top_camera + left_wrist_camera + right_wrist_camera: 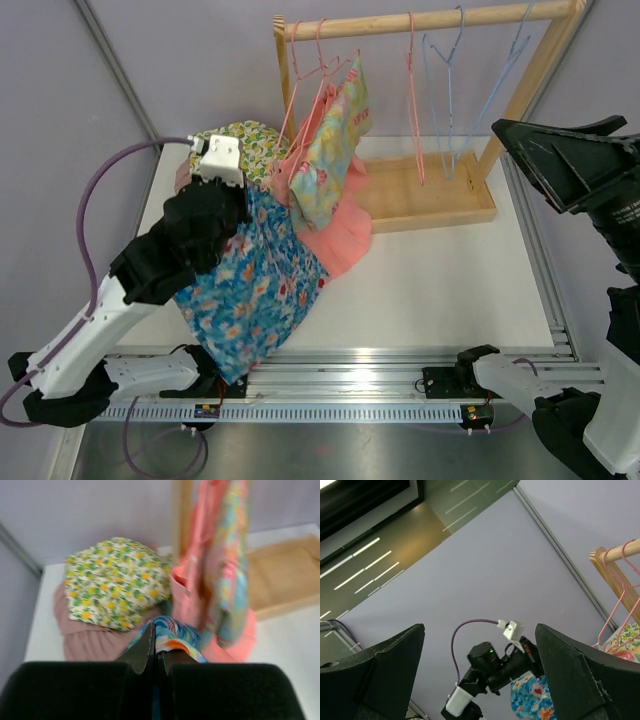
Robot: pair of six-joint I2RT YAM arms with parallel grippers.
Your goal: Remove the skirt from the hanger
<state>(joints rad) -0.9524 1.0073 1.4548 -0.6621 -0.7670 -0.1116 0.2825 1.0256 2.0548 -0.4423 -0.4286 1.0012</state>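
At the left of the table (450, 280) I see my left gripper (156, 645) clenched on the blue floral skirt (255, 290), which drapes toward the near edge. A pink skirt (335, 150) hangs from the pink hanger (320, 60). My right gripper (480, 630) is released, well apart.

L gripper (156, 652): black fingers (142, 651); box (220, 155) on its wrist white. Held skirt (255, 290): bright blue, floral print w/ orange, yellow, white, red. Ahead-left of gripper, cloth (112, 582): white ground, yellow flowers, green leaves; under it pleats (85, 642), dusty pink. Ahead-right, hung skirt (335, 150): pastel floral, teal/yellow/pink; coral skirt (340, 240) below it, plain. Beyond: pink hangers (412, 100), pale-blue hangers (450, 60), light-wood rack (430, 20). Table (440, 280) white. Cable (90, 200) purple. R gripper (479, 630) black; walls (200, 60) lilac-grey.
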